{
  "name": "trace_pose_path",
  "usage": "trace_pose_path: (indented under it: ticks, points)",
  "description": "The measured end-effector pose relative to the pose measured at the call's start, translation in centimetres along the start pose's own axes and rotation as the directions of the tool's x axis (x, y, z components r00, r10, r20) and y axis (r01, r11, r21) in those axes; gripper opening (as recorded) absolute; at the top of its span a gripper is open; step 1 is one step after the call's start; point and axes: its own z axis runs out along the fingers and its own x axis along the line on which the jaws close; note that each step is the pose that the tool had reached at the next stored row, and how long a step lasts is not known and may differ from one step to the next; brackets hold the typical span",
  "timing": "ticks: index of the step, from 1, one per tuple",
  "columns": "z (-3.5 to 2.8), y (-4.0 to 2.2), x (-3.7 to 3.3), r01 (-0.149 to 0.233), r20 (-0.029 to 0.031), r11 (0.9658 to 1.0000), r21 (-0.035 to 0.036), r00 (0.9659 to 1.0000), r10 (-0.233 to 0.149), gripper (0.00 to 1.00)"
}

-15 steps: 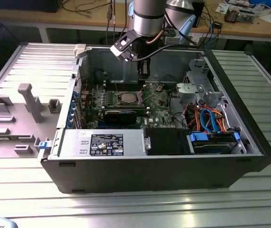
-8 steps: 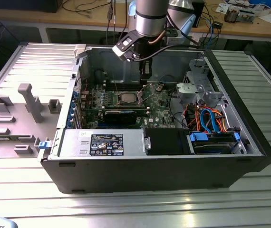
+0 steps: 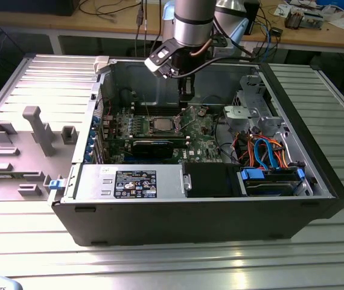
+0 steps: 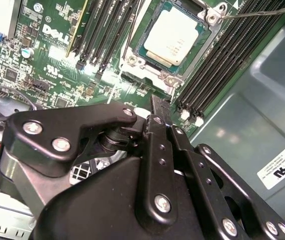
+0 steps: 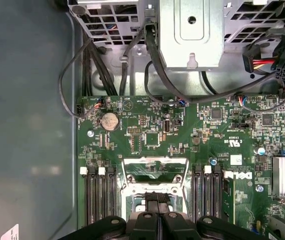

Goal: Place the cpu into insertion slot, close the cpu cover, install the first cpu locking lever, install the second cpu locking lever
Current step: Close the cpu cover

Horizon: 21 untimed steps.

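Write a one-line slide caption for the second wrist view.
The gripper hangs over the green motherboard, near the silver-topped cpu.

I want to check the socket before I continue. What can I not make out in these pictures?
1. Exterior view: the cpu is too small to tell whether anything is clamped over it.
2. First wrist view: the tool hides part of the cpu cover and the socket behind it.
3. Second wrist view: the picture's edge cuts off one side of the socket, and the tool's body hides much of the board.
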Motion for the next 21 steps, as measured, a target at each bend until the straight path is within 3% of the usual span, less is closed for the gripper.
trace_pose_path:
  ticks: [8, 18, 21]
  points:
    - [0.03, 0.71, 0.0, 0.0, 0.0014, 1.0, -0.0003, 1.0, 0.0, 0.11]
    - [0.04, 0.81, 0.0, 0.0, 0.0026, 1.0, -0.0009, 1.0, 0.0, 0.11]
    - [0.09, 1.28, 0.01, 0.0, 0.0068, 1.0, -0.0009, 1.0, 0.0, 0.11]
